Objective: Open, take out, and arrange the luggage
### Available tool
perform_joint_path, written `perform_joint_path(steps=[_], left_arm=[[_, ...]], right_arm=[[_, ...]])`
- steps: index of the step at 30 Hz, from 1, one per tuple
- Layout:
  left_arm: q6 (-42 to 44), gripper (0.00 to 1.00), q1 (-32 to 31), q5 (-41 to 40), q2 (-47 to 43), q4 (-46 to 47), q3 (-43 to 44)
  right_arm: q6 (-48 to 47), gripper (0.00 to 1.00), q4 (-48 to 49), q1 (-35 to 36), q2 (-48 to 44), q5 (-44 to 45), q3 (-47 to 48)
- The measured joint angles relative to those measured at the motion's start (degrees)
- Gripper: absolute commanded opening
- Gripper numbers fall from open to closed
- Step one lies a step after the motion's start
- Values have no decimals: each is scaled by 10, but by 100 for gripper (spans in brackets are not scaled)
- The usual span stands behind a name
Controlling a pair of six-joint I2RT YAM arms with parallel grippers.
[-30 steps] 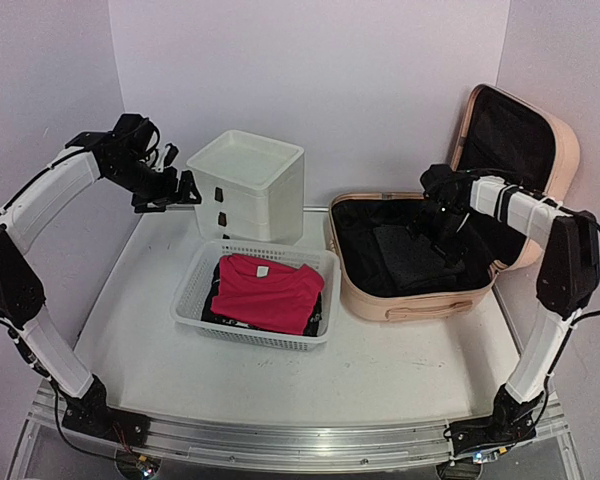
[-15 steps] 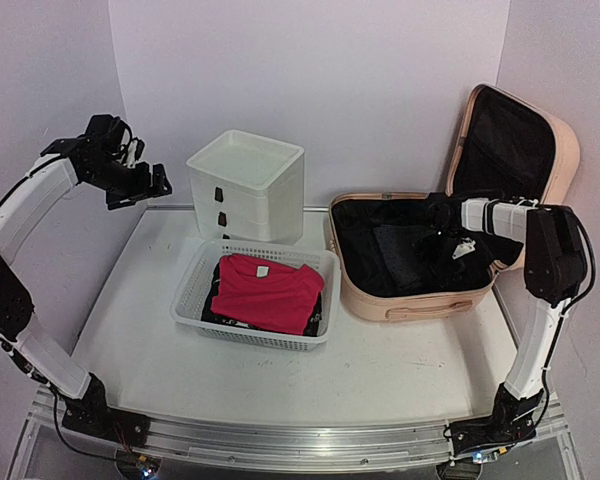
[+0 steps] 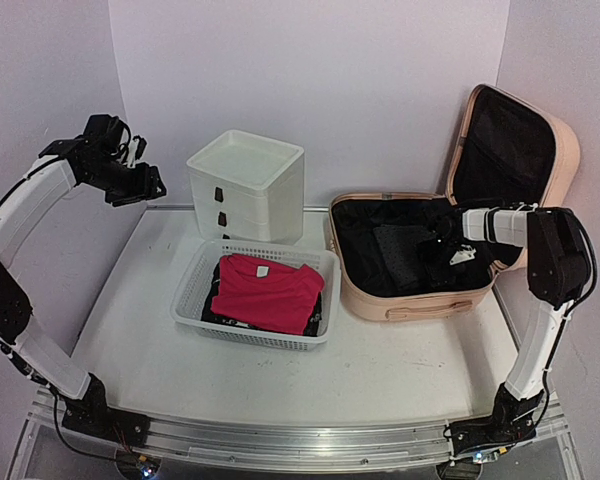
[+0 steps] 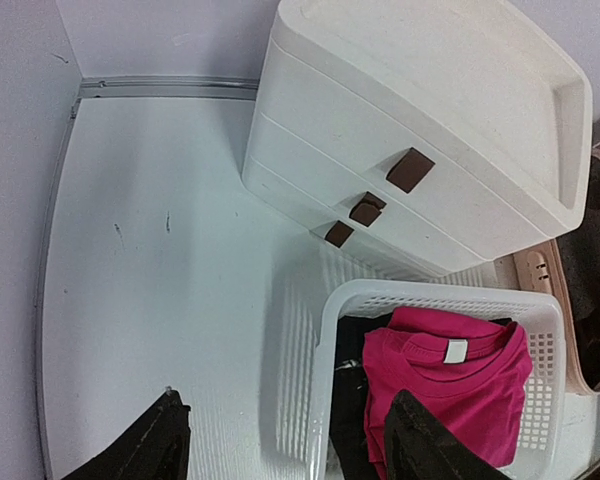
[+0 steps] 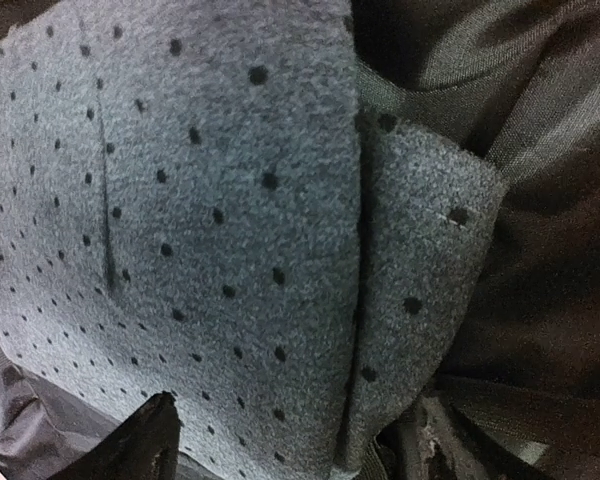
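The right jaws stand apart, their dark fingertips [image 5: 152,446] just over a folded grey garment with black dots [image 5: 190,200]; whether they touch it cannot be told. That garment lies on the black lining inside the luggage [image 3: 412,300]. The luggage sits at the right of the bench [image 3: 380,375], its lid raised toward the right wall. The left jaws are also apart and hold nothing, hanging high over the far left corner. Below them, the left wrist view shows a white drawer box [image 4: 430,130]. Just near of it stands a white mesh basket [image 4: 325,400] holding a red shirt [image 4: 450,385] over dark clothing.
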Motion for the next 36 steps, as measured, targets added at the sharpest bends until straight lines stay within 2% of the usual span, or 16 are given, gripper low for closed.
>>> perform_joint_path(steps=[6,14,17,19,23,25,36], left_arm=[[11,65,5,15,0,-1,0],[12,66,9,23,0,-1,0],[11,66,9,26,0,-1,0],[10,66,9,28,0,-1,-1],[9,66,9,37,0,-1,-3],[7,66,9,40,0,-1,-4],[-7,66,9,52,-1,-1,-18]], right_arm=[[12,63,20,-5,29,-5,9],[6,33,27,-7,60,-11,28],[2,25,29,-8,60,-13,28],[3,14,28,-9,58,-14,28],[-2,3,18,-12,54,-10,38],[-6,0,11,-15,54,-8,47],[-28,0,-33,-27,26,-6,73]])
